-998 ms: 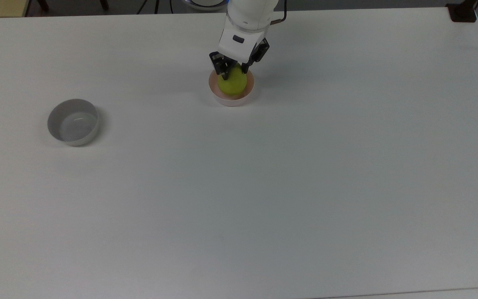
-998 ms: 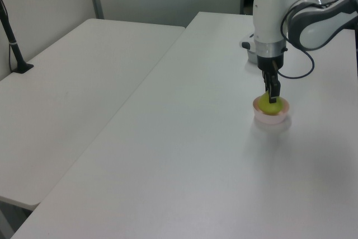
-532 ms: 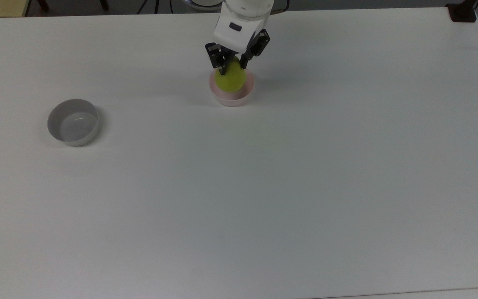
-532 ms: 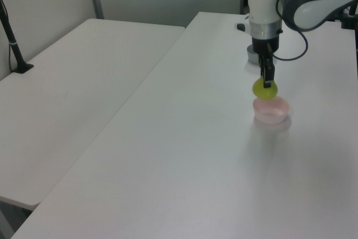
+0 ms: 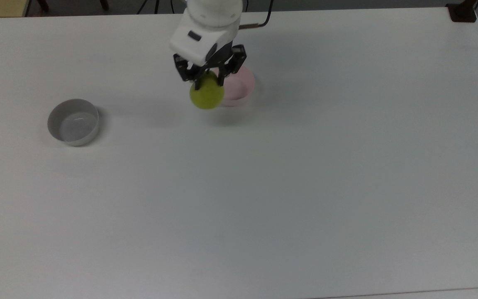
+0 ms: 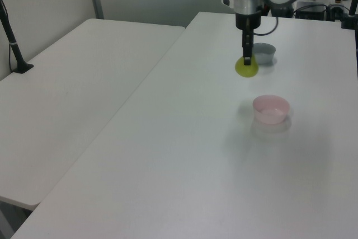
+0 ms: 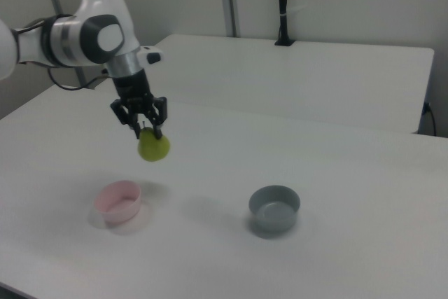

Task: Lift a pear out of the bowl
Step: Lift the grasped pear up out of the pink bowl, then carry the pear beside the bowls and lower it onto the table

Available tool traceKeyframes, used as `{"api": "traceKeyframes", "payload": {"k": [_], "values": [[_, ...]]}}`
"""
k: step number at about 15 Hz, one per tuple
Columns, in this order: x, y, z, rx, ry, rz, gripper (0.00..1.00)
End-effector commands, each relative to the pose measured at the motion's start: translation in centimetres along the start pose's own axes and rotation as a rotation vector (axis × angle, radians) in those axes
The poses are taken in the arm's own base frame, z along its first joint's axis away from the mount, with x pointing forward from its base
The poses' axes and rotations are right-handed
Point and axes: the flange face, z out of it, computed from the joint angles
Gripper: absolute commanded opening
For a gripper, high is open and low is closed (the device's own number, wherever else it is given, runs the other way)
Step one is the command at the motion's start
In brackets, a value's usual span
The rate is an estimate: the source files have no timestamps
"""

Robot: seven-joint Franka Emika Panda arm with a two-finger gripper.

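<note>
Top view: pincer (image 5: 208, 81) clamped on the upper part of the pear (image 5: 206, 96), fruit hanging below the dark fingers. A second ago sat in the bowl (image 5: 241, 89); half a second ago barely above its rim; now carried clear, at about 9 o'clock of the bowl in the top view and overlapping its near-left edge only by line of sight. Bowl left empty, pink inside exposed. Grey bowl (image 5: 73, 121) well apart, toward 8 o'clock across the bare desk (image 5: 264, 187).

Left view: pear (image 6: 246, 68) raised well above the desk, gripped at its top by the pincer (image 6: 246, 59). Pink bowl (image 6: 271, 109) at 5 o'clock of it, low on the desk, nothing inside. Earlier touching the fruit; now clearly apart.

Right view: pear (image 7: 153, 146) hanging under the pincer (image 7: 148, 128), above and toward 1 o'clock of the pink bowl (image 7: 118, 201). Grey bowl (image 7: 274, 208) off at 3 o'clock of the pink one.

Judged from this: pick-up essentially achieved, fruit out and airborne. Remaining risk: round body held near its narrow top, so possibly prone to slipping or swinging.
</note>
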Motion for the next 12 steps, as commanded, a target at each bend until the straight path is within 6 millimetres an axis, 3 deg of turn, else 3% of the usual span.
{"api": "traceKeyframes", "payload": {"k": [1,6,12], "values": [[2.8,3.1,0.9,0.011,-0.001,0.100,0.19],[5.7,7.2,4.5,-0.017,0.004,0.168,0.20],[7.7,9.8,9.4,-0.054,0.078,0.185,0.20]]}}
